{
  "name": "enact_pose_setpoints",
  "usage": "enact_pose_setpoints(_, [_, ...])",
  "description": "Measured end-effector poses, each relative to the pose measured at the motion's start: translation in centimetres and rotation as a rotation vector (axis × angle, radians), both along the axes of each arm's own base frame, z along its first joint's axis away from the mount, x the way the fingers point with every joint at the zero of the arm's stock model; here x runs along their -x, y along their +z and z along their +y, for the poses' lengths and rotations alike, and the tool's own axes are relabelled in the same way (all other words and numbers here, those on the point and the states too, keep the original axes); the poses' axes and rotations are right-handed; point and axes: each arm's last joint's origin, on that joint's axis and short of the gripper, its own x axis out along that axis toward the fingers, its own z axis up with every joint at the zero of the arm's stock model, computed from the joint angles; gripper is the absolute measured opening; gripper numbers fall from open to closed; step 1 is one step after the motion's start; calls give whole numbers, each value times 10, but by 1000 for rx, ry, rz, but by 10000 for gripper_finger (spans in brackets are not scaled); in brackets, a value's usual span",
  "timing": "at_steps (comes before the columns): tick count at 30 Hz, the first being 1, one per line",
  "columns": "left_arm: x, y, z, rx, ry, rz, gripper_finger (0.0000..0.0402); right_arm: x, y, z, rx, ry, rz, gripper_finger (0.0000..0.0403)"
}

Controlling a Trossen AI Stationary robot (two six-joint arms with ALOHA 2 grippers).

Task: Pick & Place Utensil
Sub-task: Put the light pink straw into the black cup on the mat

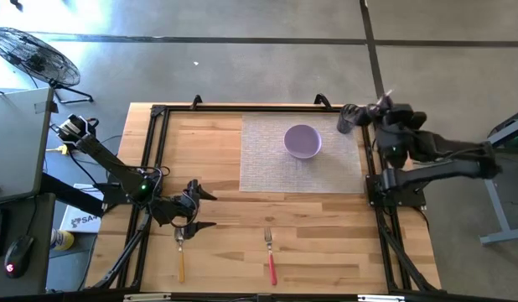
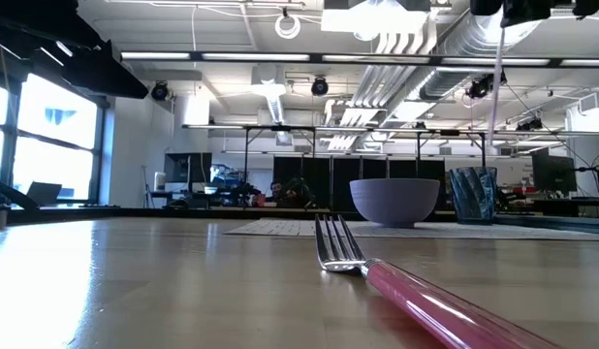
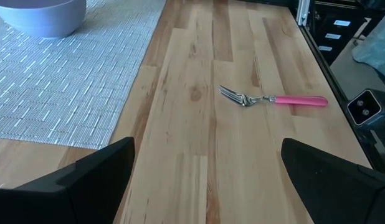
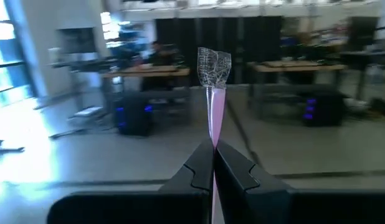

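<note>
My right gripper [image 1: 383, 105] is raised at the table's far right, beside a dark cup [image 1: 349, 119], and is shut on a pink-handled utensil [image 4: 213, 93]. Its metal head [image 4: 214, 65] is blurred. A pink-handled fork [image 1: 270, 256] lies flat on the wood near the front edge. An orange-handled fork [image 1: 181, 256] lies to its left. My left gripper [image 1: 202, 210] hovers open just beyond the orange fork's head and touches nothing. In the left wrist view the pink fork [image 3: 273, 99] lies ahead of the open fingers. My right gripper pinches the utensil's pink handle [image 4: 212, 134] between its two fingertips. The handle runs on past the fingertips, ending in the metal head. The utensil is lifted clear of the table.
A lilac bowl [image 1: 302, 141] sits on a grey woven placemat [image 1: 267, 159] at the far middle of the table. A black frame [image 1: 154, 143] runs along the table's edges. Bare wood lies between the two forks and the mat.
</note>
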Motion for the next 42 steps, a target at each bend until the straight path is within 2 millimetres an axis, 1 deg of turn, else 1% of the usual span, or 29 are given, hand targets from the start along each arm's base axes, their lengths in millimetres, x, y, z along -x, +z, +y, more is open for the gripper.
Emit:
enact_pose_setpoints(3, [0, 0, 0, 0, 0, 0, 398, 4, 0, -13, -17, -89, 17, 4])
enact_pose_setpoints(5, [0, 0, 0, 0, 0, 0, 398, 5, -1, -22, -42, -116, 40, 3])
enact_pose_setpoints(7, [0, 0, 0, 0, 0, 0, 398, 5, -1, -30, -70, -121, 18, 2])
enact_pose_setpoints(10, [0, 0, 0, 0, 0, 0, 398, 1, 2, -44, -105, -95, 42, 3])
enact_pose_setpoints(12, [0, 0, 0, 0, 0, 0, 398, -4, 7, -53, -108, -47, 64, 2])
enact_pose_setpoints(15, [0, 0, 0, 0, 0, 0, 398, -11, 14, -64, -79, 14, 100, 1])
enact_pose_setpoints(19, [0, 0, 0, 0, 0, 0, 398, -14, 19, -74, -46, 34, 104, 2])
enact_pose_setpoints(23, [0, 0, 0, 0, 0, 0, 398, -18, 12, -87, -76, 48, 153, 1])
enact_pose_setpoints(27, [0, 0, 0, 0, 0, 0, 398, -27, 0, -103, -131, 43, 176, 4])
enact_pose_setpoints(32, [0, 0, 0, 0, 0, 0, 398, -39, -14, -118, -186, 50, 236, 1])
enact_pose_setpoints(37, [0, 0, 0, 0, 0, 0, 398, -47, -28, -124, -252, 55, 262, 6])
enact_pose_setpoints(42, [0, 0, 0, 0, 0, 0, 398, -44, -38, -120, -321, -9, 316, 26])
